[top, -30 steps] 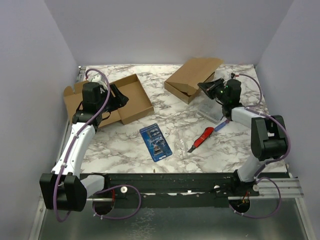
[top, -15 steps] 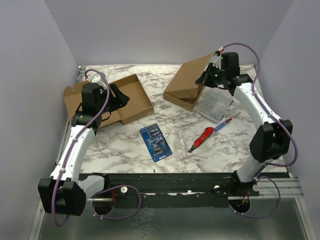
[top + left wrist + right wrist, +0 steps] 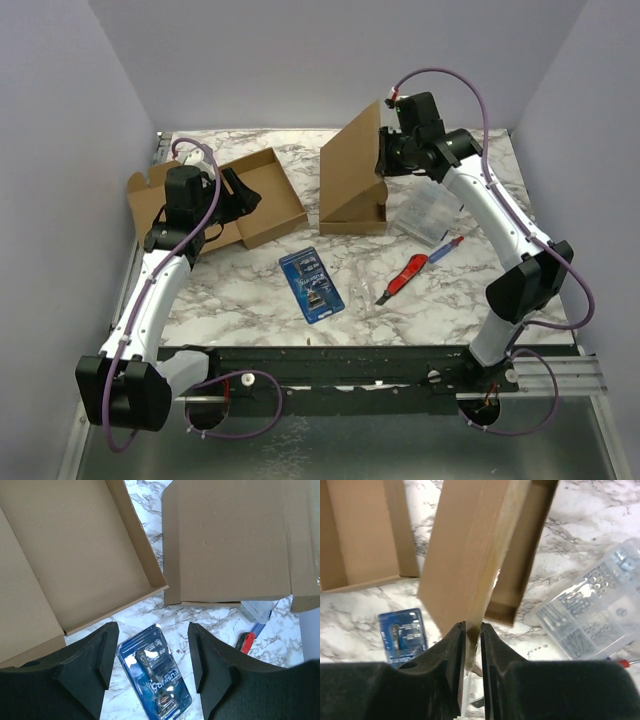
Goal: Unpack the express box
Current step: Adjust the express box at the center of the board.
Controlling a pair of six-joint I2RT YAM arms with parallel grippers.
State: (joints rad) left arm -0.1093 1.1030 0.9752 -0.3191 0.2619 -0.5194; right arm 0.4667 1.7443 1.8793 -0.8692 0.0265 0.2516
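Box: the express box (image 3: 357, 217) is sitting at the far centre-right of the marble table (image 3: 250, 290), its shallow tray lying flat and open.
Lid: the lid (image 3: 350, 165) is standing nearly upright on the tray's left side; in the right wrist view (image 3: 470, 555) it is rising steeply above the tray, and it is filling the upper right of the left wrist view (image 3: 230, 540).
Right gripper: the right gripper (image 3: 385, 150) is reaching in from the right at the lid's top edge; its jaws (image 3: 472, 627) are pinching that cardboard edge in a narrow gap, grasping the lid.
Left gripper: the left gripper (image 3: 235, 195) is hovering over the near right corner of the second box, its jaws (image 3: 152, 630) standing wide apart and holding nothing.
Second box: the second box (image 3: 270, 185) is lying open and flat at the far left, well apart from the express box (image 3: 75, 555).
Blister pack: the blue blister pack (image 3: 312, 285) is lying on the table between the two arms, near the front (image 3: 157, 672) (image 3: 402, 635).
Parts case: the clear parts case (image 3: 428, 212) is lying just right of the tray, small hardware showing inside it (image 3: 592, 610).
Knife: the red knife (image 3: 405, 277) is lying nearer than the case, with a blue tool (image 3: 447, 248) just beside it.
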